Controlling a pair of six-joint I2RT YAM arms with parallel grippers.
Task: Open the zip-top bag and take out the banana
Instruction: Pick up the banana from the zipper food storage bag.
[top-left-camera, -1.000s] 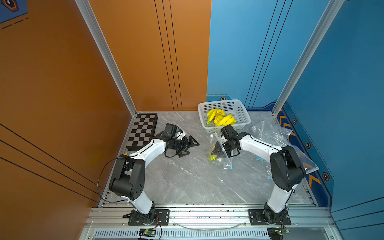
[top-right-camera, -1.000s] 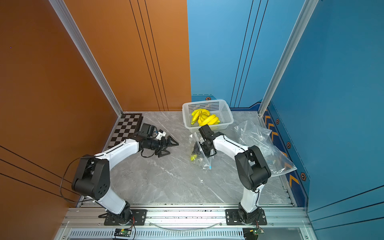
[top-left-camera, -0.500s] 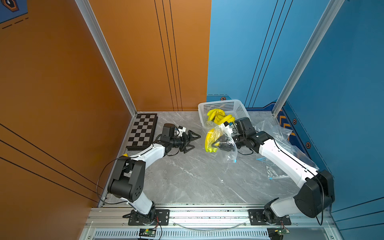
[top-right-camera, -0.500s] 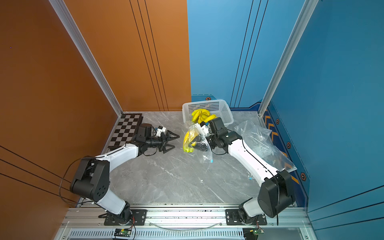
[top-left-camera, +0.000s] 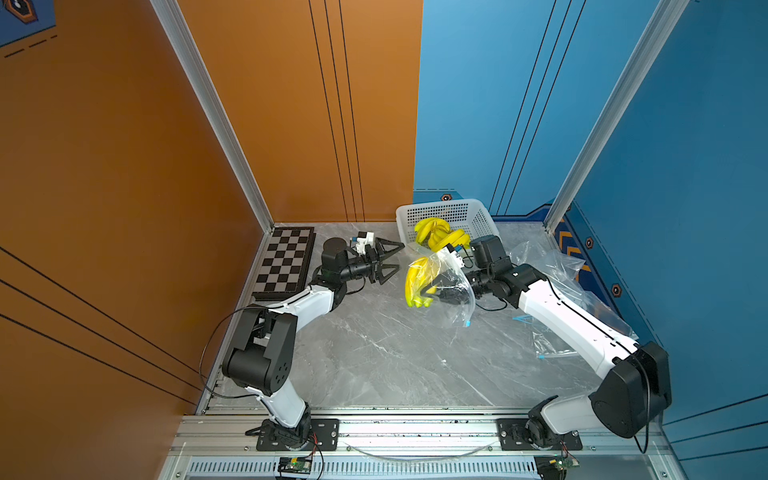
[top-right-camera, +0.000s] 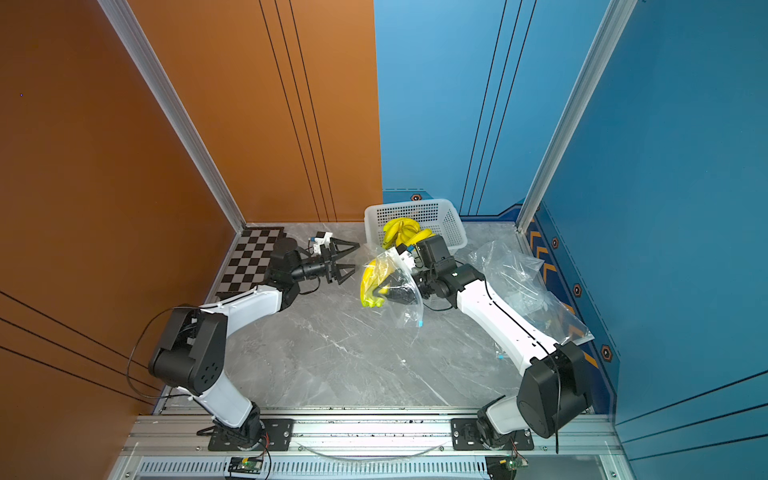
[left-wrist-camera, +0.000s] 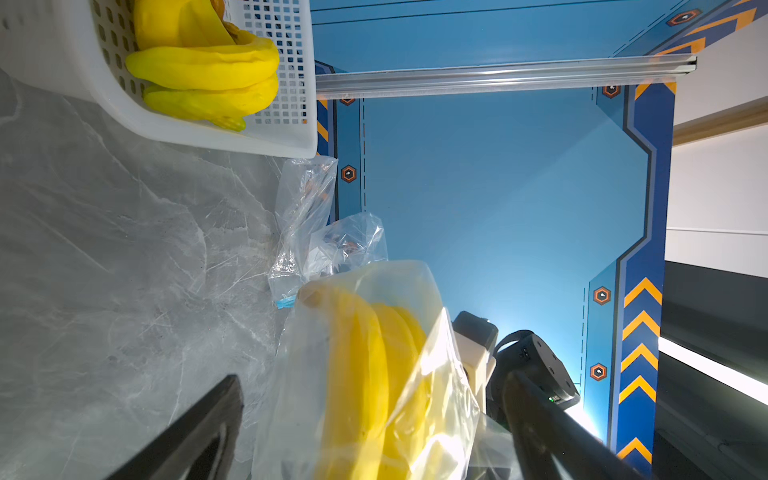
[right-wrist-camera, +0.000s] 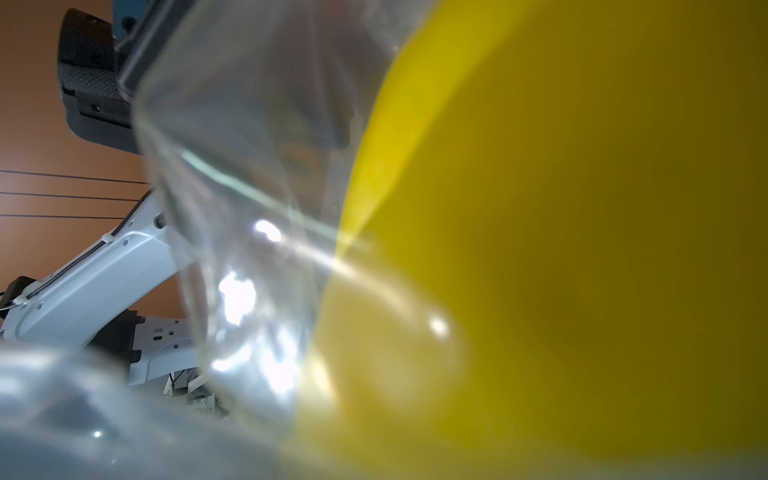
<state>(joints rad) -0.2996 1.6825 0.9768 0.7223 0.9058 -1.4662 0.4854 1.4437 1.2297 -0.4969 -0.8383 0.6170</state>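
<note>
Banana (top-left-camera: 416, 283) in bag (top-left-camera: 457, 315), basket (top-left-camera: 484, 219) behind, chessboard (top-left-camera: 286, 262) left

The zip-top bag (top-left-camera: 457, 309) is clear, glossy, crinkled plastic film; the banana (top-left-camera: 413, 284) inside looks smooth and matt. The basket (top-left-camera: 440, 204) is white perforated plastic. The bench (top-left-camera: 374, 353) is smooth, faintly shiny, grey and marble-patterned. The rail (top-left-camera: 415, 428) at the lower edge of the frame is brushed metal.

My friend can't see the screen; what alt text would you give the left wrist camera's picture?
A clear zip-top bag holding a bunch of yellow bananas appears between the two black fingers of the open left gripper. Beyond it, on the grey marble table, are a white basket of more bananas and crumpled empty bags.
</note>
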